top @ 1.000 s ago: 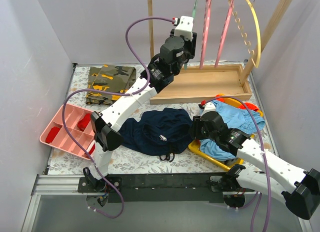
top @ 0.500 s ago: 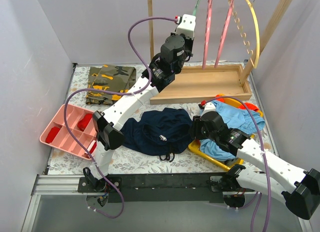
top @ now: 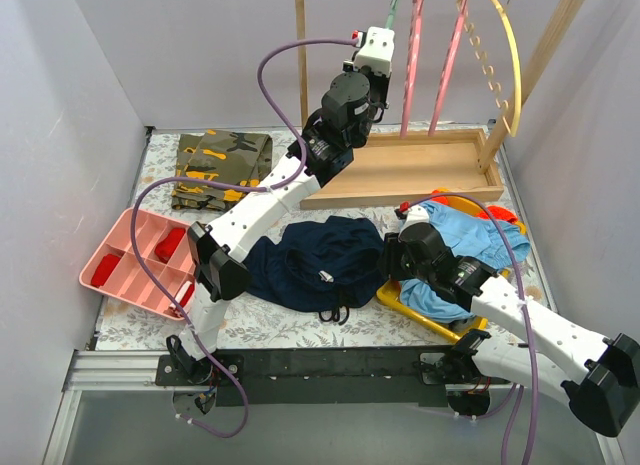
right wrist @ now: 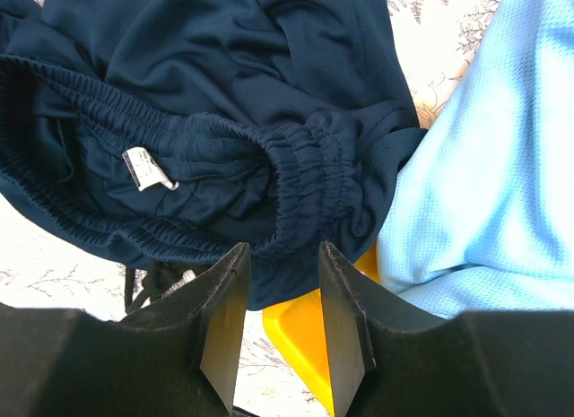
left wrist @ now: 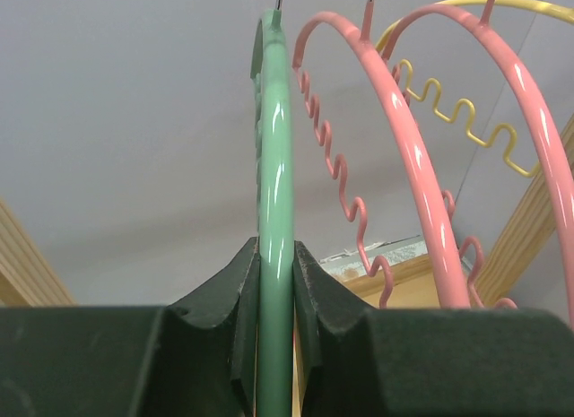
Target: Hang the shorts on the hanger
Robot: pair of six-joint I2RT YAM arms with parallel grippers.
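The pale green hanger (left wrist: 274, 148) hangs from the wooden rail at the back, and its top shows in the top view (top: 392, 5). My left gripper (left wrist: 275, 282) is raised to it and shut on its green arm, also seen from above (top: 383, 47). The dark navy shorts (top: 320, 255) lie crumpled on the table centre. In the right wrist view the shorts' (right wrist: 224, 67) elastic waistband and white tag (right wrist: 148, 169) show. My right gripper (right wrist: 280, 264) is open, just over the waistband's edge, at the shorts' right side (top: 392, 257).
Two pink hangers (top: 413, 55) and a yellow hanger (top: 505, 55) hang right of the green one above the wooden rack base (top: 410, 170). A light blue garment (top: 470, 235) lies on a yellow tray (top: 420, 310). A camouflage garment (top: 222, 165) and a pink tray (top: 130, 260) are at left.
My left gripper has risen a little up along the green hanger. The right arm and the shorts have barely moved.
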